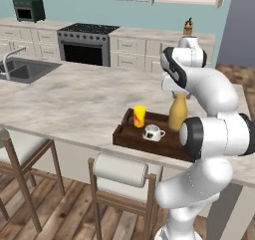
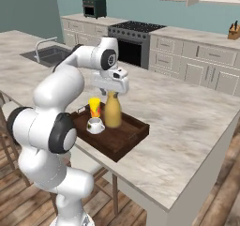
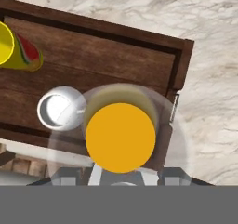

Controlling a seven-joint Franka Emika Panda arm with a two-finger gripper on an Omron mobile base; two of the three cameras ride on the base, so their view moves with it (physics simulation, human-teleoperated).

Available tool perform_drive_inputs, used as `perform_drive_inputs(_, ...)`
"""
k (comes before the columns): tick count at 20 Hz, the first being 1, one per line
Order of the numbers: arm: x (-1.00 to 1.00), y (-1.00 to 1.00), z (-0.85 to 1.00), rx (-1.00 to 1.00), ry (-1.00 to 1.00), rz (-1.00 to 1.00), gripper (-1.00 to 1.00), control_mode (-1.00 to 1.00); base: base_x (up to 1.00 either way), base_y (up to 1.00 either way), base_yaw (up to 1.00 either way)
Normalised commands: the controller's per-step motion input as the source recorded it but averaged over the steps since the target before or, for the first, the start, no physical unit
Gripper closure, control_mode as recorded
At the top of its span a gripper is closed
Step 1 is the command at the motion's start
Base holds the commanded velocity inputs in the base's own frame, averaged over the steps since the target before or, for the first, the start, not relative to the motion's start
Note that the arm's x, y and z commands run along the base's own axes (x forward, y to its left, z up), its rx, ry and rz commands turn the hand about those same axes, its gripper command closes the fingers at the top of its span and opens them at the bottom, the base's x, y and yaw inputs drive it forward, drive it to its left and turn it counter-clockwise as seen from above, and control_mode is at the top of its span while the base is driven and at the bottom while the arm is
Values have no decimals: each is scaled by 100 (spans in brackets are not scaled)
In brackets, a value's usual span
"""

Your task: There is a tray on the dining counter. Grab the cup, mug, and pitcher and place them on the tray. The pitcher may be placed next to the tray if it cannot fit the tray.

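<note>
Three vessels: the cup and mug stand upright inside the tray (image 1: pixel 130 137) on the dining counter (image 1: pixel 69 100); the pitcher is beside them.
Tray: dark brown wood with low raised edges, near the counter's front edge, above a stool (image 1: pixel 121 174).
Cup: the yellow cup (image 1: pixel 139 115) with its red-orange mark sits toward the tray's 10 o'clock corner in the left base view; in the hand view it lies at 10 o'clock from the pitcher, well apart.
Mug: the white-grey mug (image 1: pixel 152 132) stands just in front of the cup, handle to the side; in the hand view its open mouth (image 3: pixel 59 108) is at 9 o'clock of the pitcher, just beside it.
Pitcher: the mustard-yellow pitcher (image 2: pixel 112 110) is beside the mug, at the cup's 3 o'clock in the right base view; from the hand view its round orange top faces the camera.
Gripper: the gripper (image 2: pixel 111 90) hangs directly over the pitcher's neck; I cannot tell whether its fingers are spread or pinching the neck.
Background: stove (image 1: pixel 85 44), sink (image 1: pixel 22 69), knife block (image 2: pixel 233 31).
</note>
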Motion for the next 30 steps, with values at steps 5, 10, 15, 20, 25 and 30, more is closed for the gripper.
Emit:
perform_drive_inputs(5,11,-13,-25,0,0,0,100,-100,0,0,0)
perform_drive_inputs(10,19,0,-34,0,0,0,100,-100,0,0,0)
perform_drive_inputs(15,26,0,-28,0,0,0,100,-100,0,0,0)
perform_drive_inputs(20,17,-7,-20,0,0,0,100,-100,0,0,0)
perform_drive_inputs(25,10,-5,-12,0,0,0,100,-100,0,0,0)
perform_drive_inputs(30,0,0,-14,0,0,0,100,-100,0,0,0)
